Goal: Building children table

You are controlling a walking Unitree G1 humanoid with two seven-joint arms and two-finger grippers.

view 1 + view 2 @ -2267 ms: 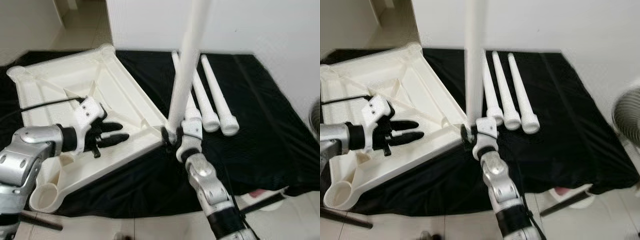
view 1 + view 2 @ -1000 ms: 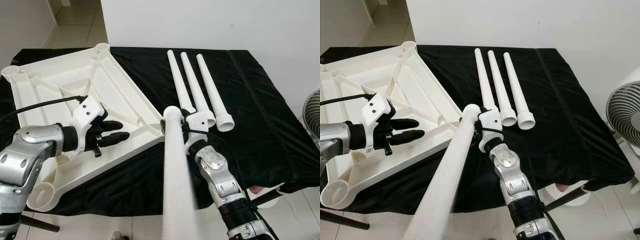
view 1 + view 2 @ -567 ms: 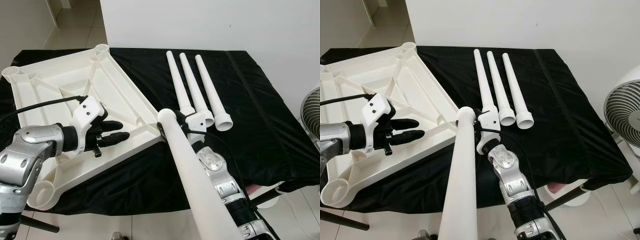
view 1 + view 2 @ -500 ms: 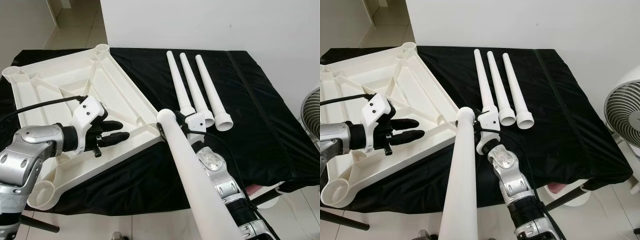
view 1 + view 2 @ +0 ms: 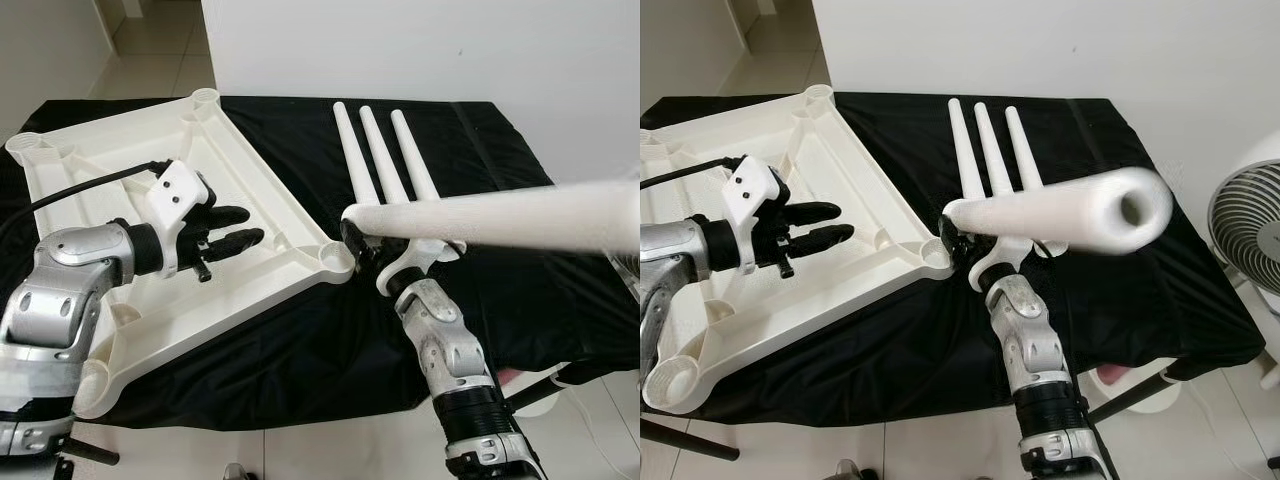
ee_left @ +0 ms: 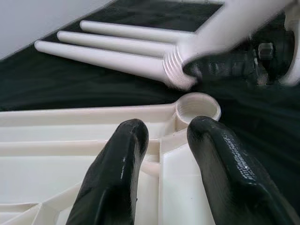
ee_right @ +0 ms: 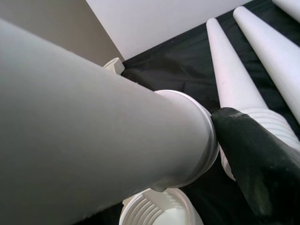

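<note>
head views: the right gripper (image 5: 352, 240) clamps one white table leg (image 5: 500, 218), held tilted above the black cloth (image 5: 520, 290) beside the upturned tabletop (image 5: 270, 190); three more legs (image 5: 378, 158) lie on the cloth. left wrist view: the left gripper (image 6: 164, 154) hovers over the tabletop, fingers parted, holding nothing. right wrist view: the leg's threaded end sits above one corner socket (image 7: 157, 211).

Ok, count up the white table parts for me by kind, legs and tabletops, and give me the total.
Table legs: 4, three lying on the black cloth (nearest the tabletop) and one held leg in the right tool.
Tabletop: 1, upside down, under the left tool.
Total: 5
</note>
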